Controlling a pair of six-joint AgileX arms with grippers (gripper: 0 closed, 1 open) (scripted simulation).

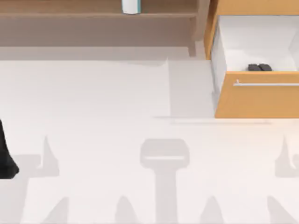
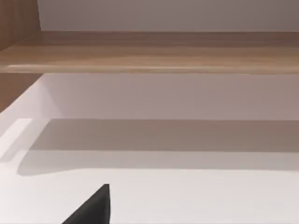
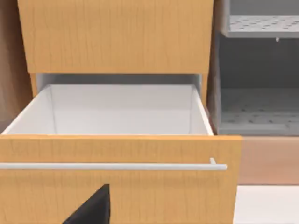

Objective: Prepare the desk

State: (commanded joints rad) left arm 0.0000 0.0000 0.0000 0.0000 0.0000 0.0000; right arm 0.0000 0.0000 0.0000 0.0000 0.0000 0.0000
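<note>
One orange-tan wooden drawer (image 1: 257,100) with a thin silver bar handle (image 1: 266,84) stands pulled open at the white surface's (image 1: 93,116) back right, two small dark items (image 1: 259,67) inside; left arm (image 1: 5,154) sits at the left edge.

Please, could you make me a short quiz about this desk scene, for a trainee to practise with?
1. True or false: the drawer is shut.
2. In the top view, the drawer is at which side of the white tabletop? A) left B) right C) middle
3. Fill in: the small dark thing lies inside the ____.
Key: 1 false; 2 B; 3 drawer.
</note>
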